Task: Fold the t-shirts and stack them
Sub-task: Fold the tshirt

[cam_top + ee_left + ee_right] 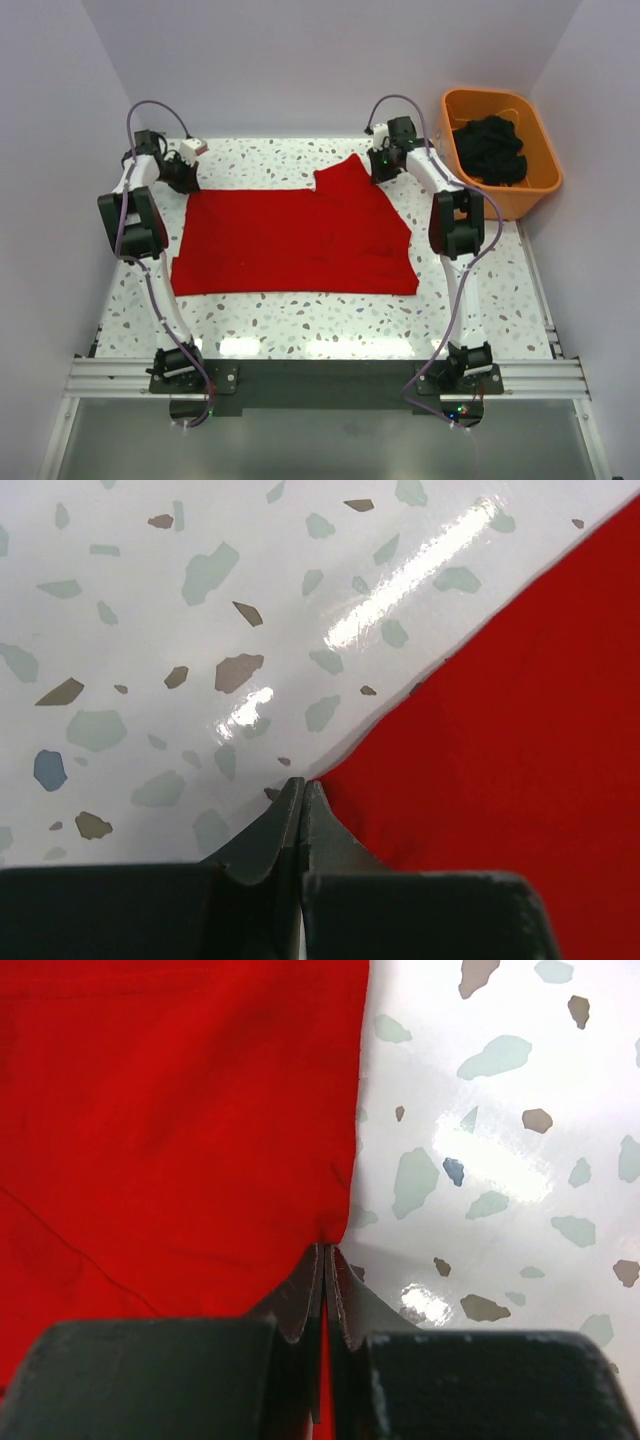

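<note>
A: From above, the t-shirt [290, 240] lies spread flat on the tabletop [300, 325], left of the orange tub [512, 200] (dark cloth [490, 148] is heaped inside it). Both grippers sit on the shirt edge level with the tub. The left gripper [184, 176] is at the end away from the tub, the right gripper [382, 166] at the end beside it.

B: Looks like a fold starting. Lift both ends together and level, or the cloth will skew.

A: Left wrist view: jaws pressed together at the very tip of the corner. I cannot tell whether any fabric is caught.

B: Then raise slowly and check that the corner follows.

A: Right wrist view: jaws pinching the shirt's edge, with red showing between them.

B: That's a good bite. Keep the edge taut toward the tub.
</note>
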